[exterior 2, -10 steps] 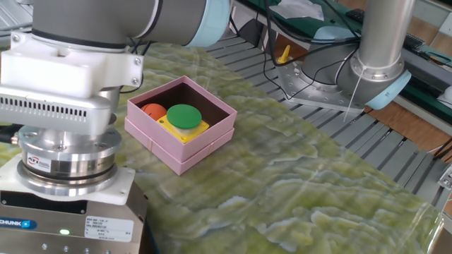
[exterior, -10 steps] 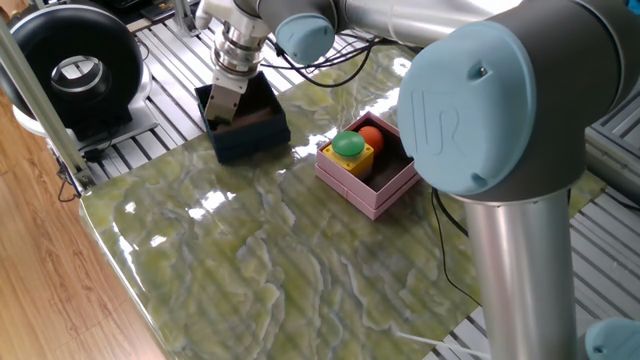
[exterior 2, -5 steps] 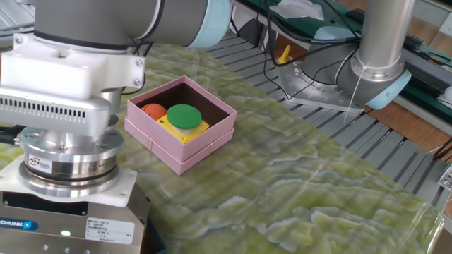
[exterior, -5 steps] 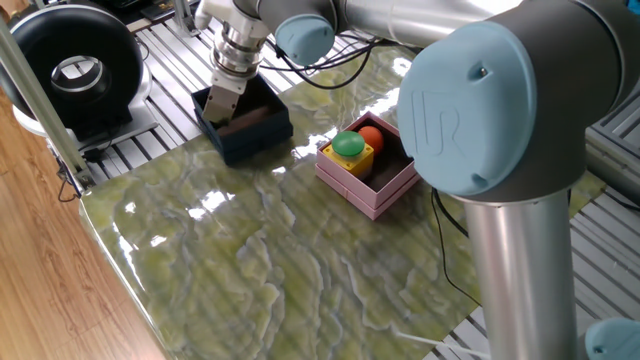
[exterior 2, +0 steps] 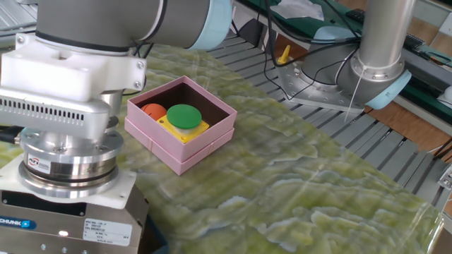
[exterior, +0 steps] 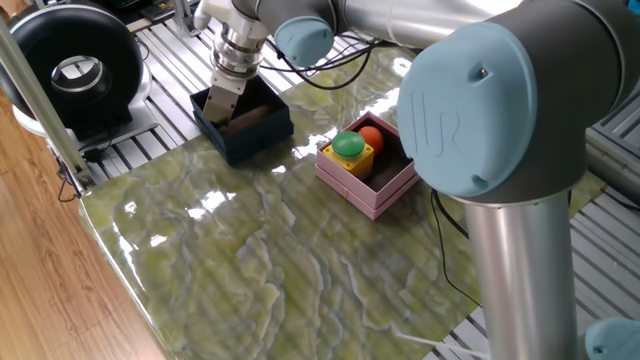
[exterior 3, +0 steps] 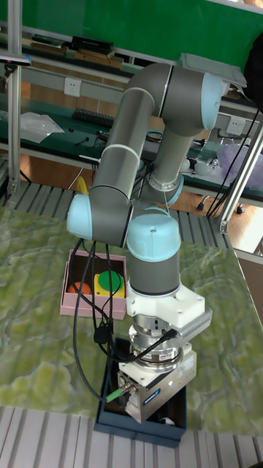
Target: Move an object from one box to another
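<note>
The dark navy box [exterior: 262,135] stands at the table's back left corner. My gripper [exterior: 222,110] reaches down into it, fingers low inside near its left wall; whether they hold anything is hidden. The pink box [exterior: 385,190] sits to the right, apart from the gripper, with a green-topped yellow block [exterior: 348,147] and an orange ball [exterior: 372,134] inside. In the other fixed view the pink box [exterior 2: 205,144] lies beyond the gripper's housing [exterior 2: 67,212]. In the tall fixed view the housing [exterior 3: 155,387] covers most of the navy box [exterior 3: 117,425].
A black round device [exterior: 70,65] stands off the table's back left. Cables [exterior: 330,65] trail behind the boxes. The table's left edge [exterior: 110,240] drops to a wooden floor. My arm's big elbow [exterior: 500,100] fills the right foreground.
The navy box has turned mostly in place around the gripper. The gripper itself has barely moved.
</note>
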Controlling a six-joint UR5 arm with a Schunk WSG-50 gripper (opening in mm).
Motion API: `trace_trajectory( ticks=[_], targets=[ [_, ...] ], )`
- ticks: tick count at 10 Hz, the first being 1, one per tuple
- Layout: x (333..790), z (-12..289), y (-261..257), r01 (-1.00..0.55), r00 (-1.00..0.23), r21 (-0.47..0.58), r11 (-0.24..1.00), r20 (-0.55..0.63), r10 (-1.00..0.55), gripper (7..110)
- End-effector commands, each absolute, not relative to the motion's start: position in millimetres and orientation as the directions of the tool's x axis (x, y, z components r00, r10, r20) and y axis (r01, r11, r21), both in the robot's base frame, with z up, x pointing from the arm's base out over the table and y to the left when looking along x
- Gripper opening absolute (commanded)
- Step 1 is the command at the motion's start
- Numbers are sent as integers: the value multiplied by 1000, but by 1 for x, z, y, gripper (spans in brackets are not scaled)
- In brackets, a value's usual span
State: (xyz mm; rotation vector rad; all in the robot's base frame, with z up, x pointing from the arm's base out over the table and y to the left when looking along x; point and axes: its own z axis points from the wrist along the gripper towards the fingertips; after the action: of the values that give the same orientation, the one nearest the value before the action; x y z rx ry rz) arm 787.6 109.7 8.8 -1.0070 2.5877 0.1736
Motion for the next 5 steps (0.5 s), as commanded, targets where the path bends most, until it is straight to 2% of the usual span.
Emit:
trace_trajectory(
  ticks=[1, 2, 5],
  targets=[
    [790, 9, 106, -644, -705, -22, 764, -370, -605, 22],
    [790, 9, 107, -645, -705, -19, 764, -370, -604, 7],
    [782, 17, 108, -649, -706, -13, 761, -362, -609, 7]
  ],
)
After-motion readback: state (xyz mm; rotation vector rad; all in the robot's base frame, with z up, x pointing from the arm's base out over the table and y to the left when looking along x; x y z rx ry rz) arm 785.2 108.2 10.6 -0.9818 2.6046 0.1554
